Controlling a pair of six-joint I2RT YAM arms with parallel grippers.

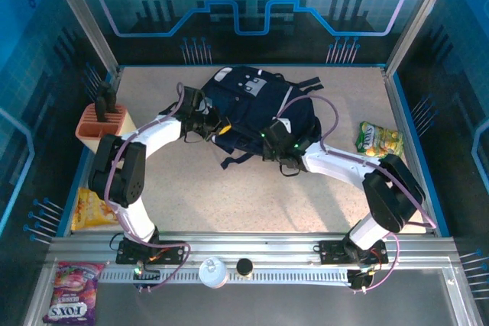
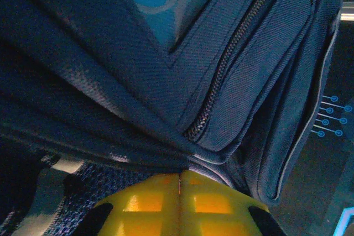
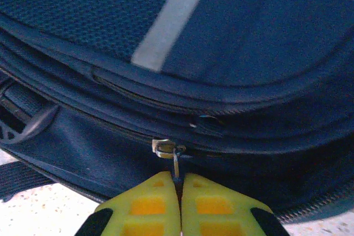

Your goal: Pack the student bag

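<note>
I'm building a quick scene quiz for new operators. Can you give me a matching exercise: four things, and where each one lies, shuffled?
Things:
1. student bag
2. green snack packet
3. peach holder
4. purple sweets bag

Places:
A. right side of the table
B. metal shelf, near left corner
C. middle of the table
D. left side of the table

Pairs: 1-C, 2-A, 3-D, 4-B

Robot lab booth, speckled table [image 1: 229, 204] fenced by aluminium posts [image 1: 80, 13], blue circuit-pattern wall panels [image 1: 252, 5], metal mounting rail [image 1: 290, 250] in front.
</note>
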